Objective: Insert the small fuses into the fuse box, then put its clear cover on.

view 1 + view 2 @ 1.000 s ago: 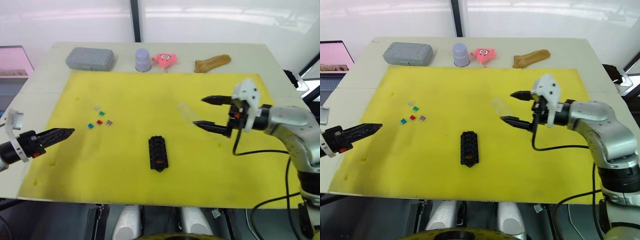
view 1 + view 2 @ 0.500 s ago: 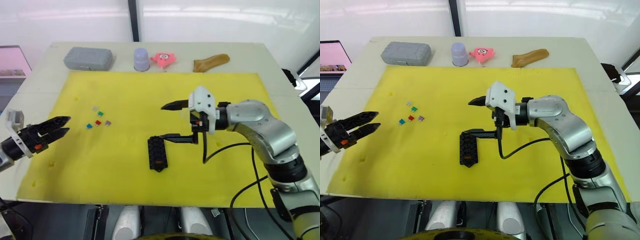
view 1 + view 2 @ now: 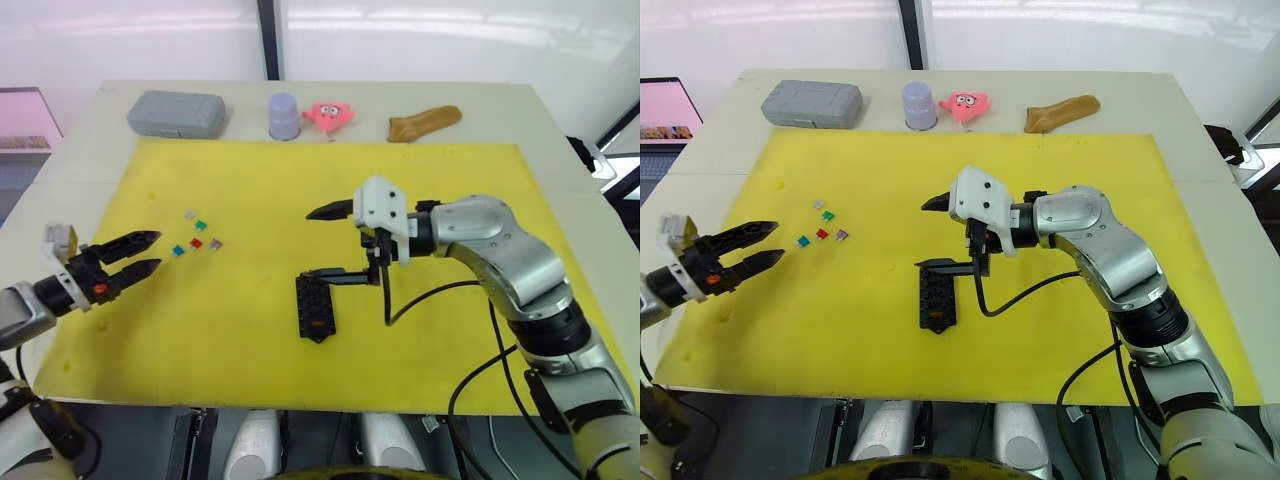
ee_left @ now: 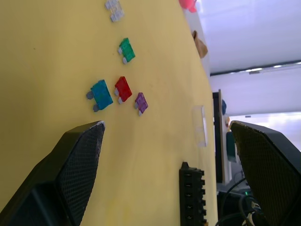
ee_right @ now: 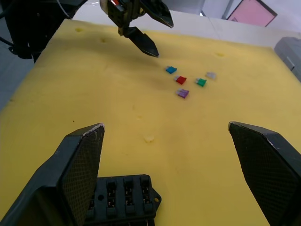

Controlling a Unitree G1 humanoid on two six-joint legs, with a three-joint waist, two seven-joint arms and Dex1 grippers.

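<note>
The black fuse box [image 3: 316, 306] lies at the middle front of the yellow mat [image 3: 300, 180]. My right gripper [image 3: 308, 243] hovers open just behind it, its lower fingertip over the box's far end. Several small fuses lie in a loose group at mid-left: grey [image 3: 190, 215], green [image 3: 200, 226], teal [image 3: 178, 250], red [image 3: 196, 243] and purple [image 3: 215, 243]. My left gripper [image 3: 150, 250] is open, its tips a short way left of the teal fuse. The clear cover [image 4: 200, 125] lies flat on the mat beyond the fuse box.
Along the table's far edge stand a grey case [image 3: 176, 114], a lavender cup [image 3: 284, 117], a pink star toy [image 3: 330, 116] and a brown object [image 3: 425, 124]. The white table border shows on the mat's left, back and right.
My right gripper swung left from the mat's right side to just behind the fuse box. My left gripper moved right toward the fuses.
</note>
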